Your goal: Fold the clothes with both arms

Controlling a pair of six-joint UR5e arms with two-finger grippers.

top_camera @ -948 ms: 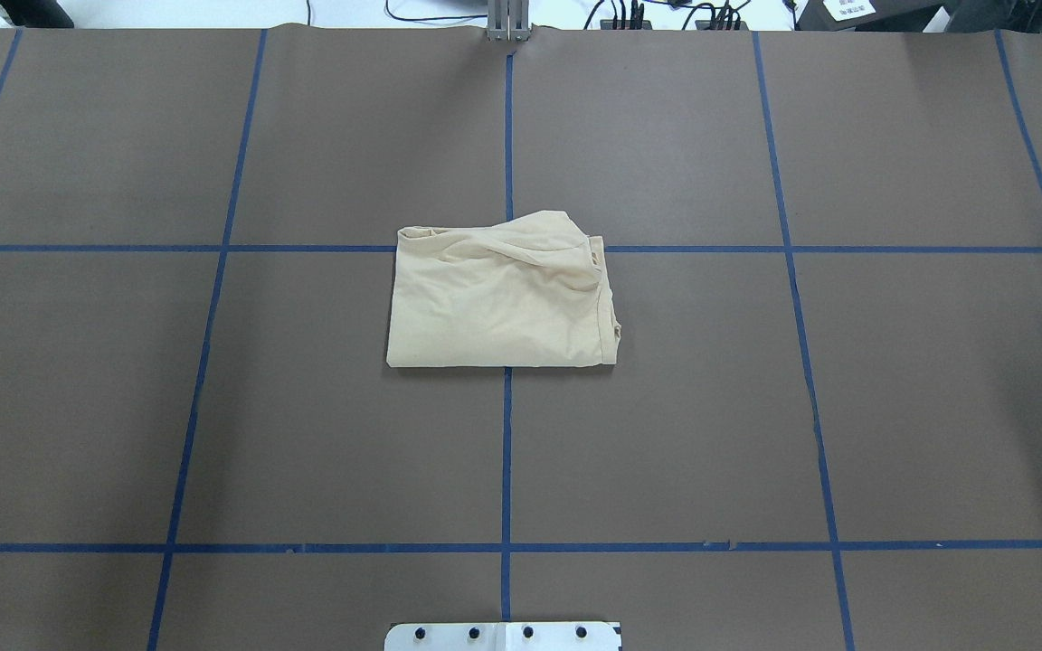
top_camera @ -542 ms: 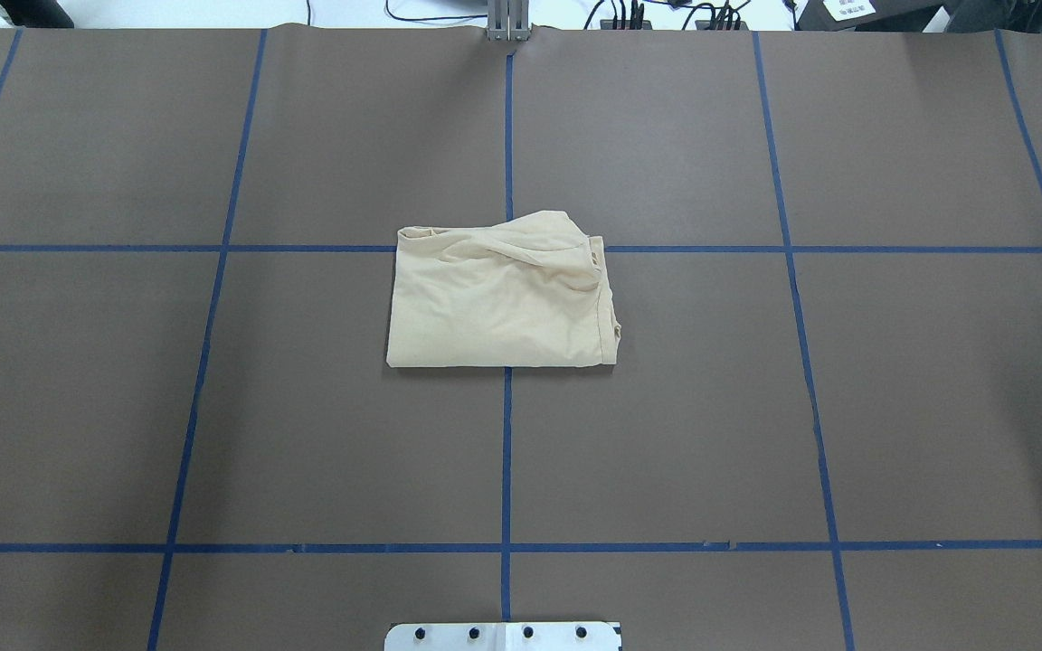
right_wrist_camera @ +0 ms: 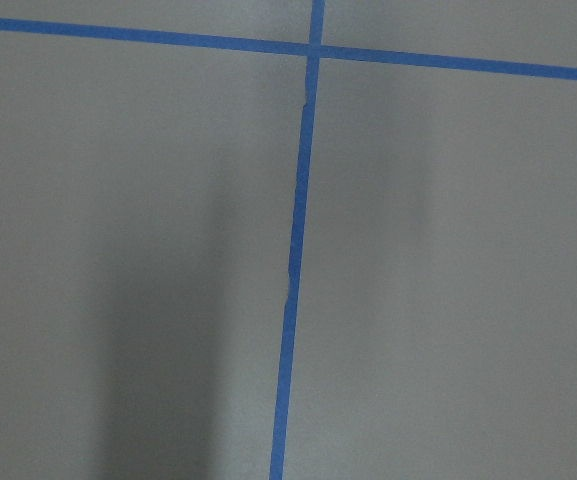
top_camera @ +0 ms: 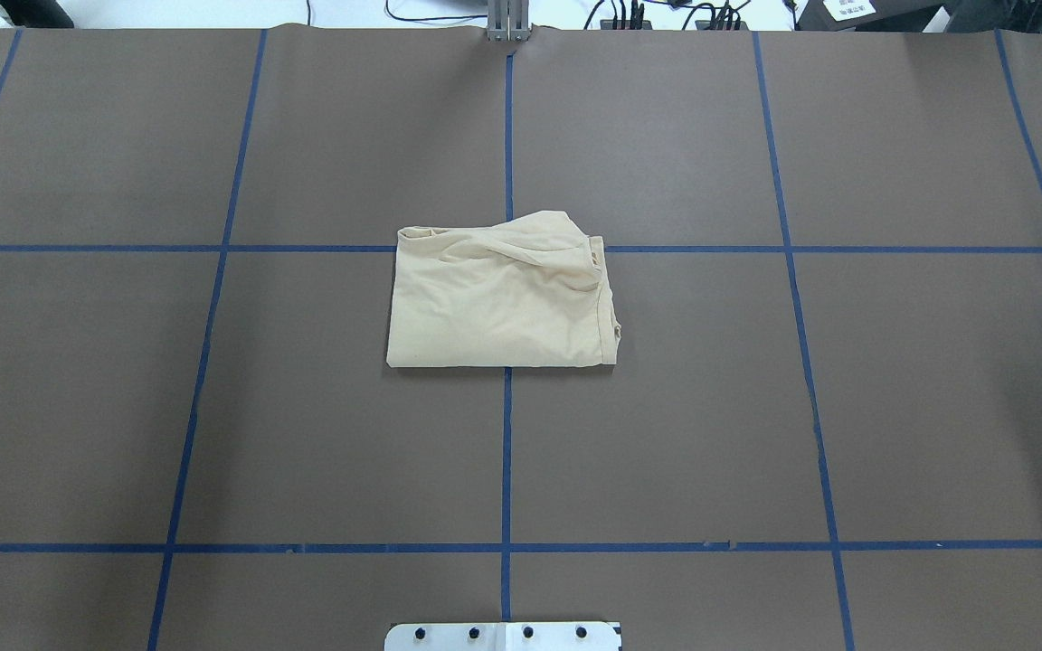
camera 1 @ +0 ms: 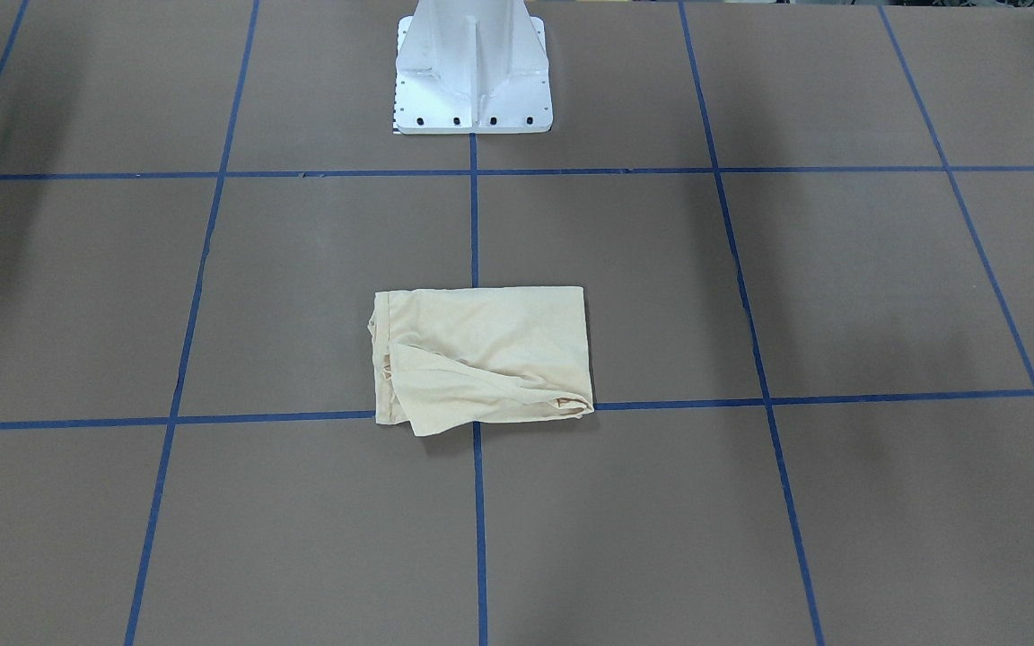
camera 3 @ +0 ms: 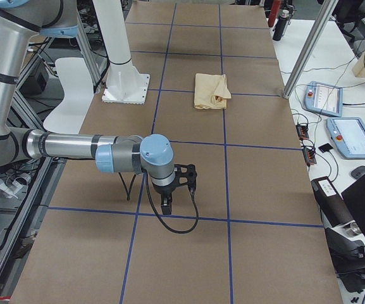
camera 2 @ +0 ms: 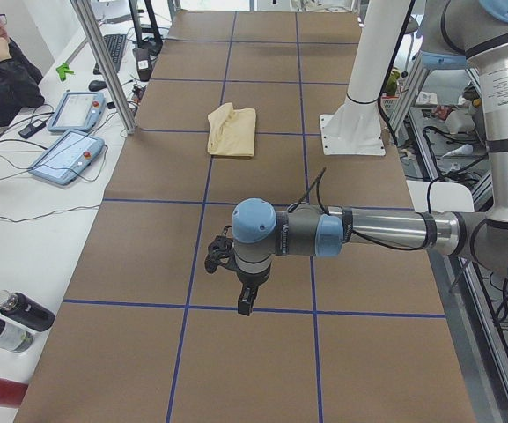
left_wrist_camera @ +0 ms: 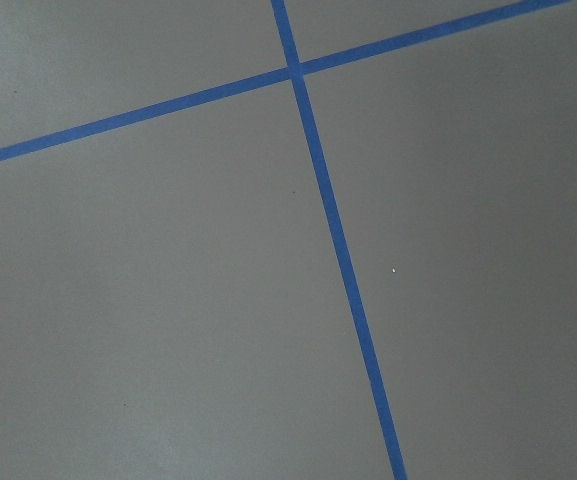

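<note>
Nearest the robot, the white pedestal base (top_camera: 503, 636) stands at the desk's (top_camera: 666, 434) close edge. To either side, the left arm (camera 2: 386, 231) and the right arm (camera 3: 68, 145) each reach out low over bare brown surface, wrists turned downward. Both wrist cameras show nothing but the desk and its blue tape lines (top_camera: 506, 452). Whether the left jaws or the right jaws are spread or closed I cannot tell, since they show only in the side views, small and dark. Neither set appears to hold any cloth.

Farther out, at the middle of the desk, the shirt (top_camera: 494, 303) lies well apart from both arms, over the crossing of two tape lines. It is already gathered into a compact rectangle, with no sleeve trailing loose and no print or label showing.

The folding looks essentially done. What is left, at most, is tidying: the edge toward the robot is straight and clean, while the far edge is rumpled, with a flap bulging past the outline.

The shirt's long axis runs across the desk, from the robot's left to its right. The layered open edges face the robot's right and the far side.
</note>
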